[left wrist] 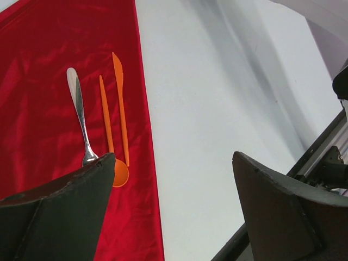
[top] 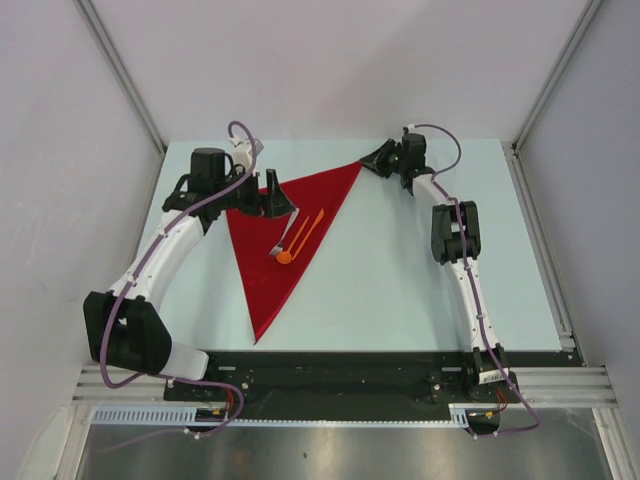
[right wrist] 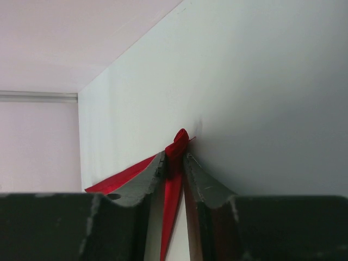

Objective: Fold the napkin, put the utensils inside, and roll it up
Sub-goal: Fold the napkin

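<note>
Napkin (top: 263, 282): bright red cloth, lying flat on the pale table (top: 420, 290) as a long triangle. One sharp tip points toward the arm bases, one corner sits at the far right, and one at the left.

Utensils: all three rest on the napkin, side by side and roughly parallel, close to its right-hand long edge. In the left wrist view we read them from left to right as the silvery fork (left wrist: 80, 114), the orange spoon (left wrist: 120, 175) and the orange knife (left wrist: 120, 109). The knife lies nearest the cloth edge but inside it. Spoon and knife lie just beside each other; the fork lies a little apart from them.

Left gripper (top: 280, 204): over the left part of the napkin, near the fork's handle end. Its jaws stand wide apart with nothing between them. One fingertip (left wrist: 106, 163) hides the fork's tines and the spoon's neck from its own camera. It does not touch the cloth.

Right gripper (top: 372, 160): at the napkin's far right corner. In the right wrist view its jaws are clenched on that corner, and a small bunch of red cloth pokes out beyond the fingertips (right wrist: 157, 166).
</note>
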Action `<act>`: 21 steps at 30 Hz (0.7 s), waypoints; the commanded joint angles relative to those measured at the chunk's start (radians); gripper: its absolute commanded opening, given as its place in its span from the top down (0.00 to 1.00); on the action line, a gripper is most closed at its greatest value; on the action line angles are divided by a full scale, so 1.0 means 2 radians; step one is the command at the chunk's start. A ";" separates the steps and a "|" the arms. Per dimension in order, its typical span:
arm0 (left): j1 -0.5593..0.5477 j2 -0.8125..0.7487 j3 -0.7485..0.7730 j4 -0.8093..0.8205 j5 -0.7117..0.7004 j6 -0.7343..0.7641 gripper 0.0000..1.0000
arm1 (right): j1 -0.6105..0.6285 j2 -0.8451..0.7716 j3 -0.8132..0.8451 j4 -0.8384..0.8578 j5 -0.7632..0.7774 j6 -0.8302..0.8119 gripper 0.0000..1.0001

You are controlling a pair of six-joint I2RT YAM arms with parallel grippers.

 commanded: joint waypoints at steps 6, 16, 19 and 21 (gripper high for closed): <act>0.011 -0.010 -0.004 0.018 0.027 -0.006 0.07 | 0.002 0.024 -0.012 0.044 -0.011 0.017 0.86; 0.013 -0.008 -0.004 0.017 0.028 -0.003 0.06 | 0.010 -0.017 -0.066 0.171 -0.029 0.043 1.00; 0.013 -0.011 -0.006 0.018 0.027 -0.003 0.06 | 0.016 -0.037 -0.096 0.232 -0.047 0.055 1.00; 0.013 -0.013 -0.007 0.019 0.026 -0.003 0.06 | 0.020 -0.061 -0.120 0.272 -0.061 0.062 1.00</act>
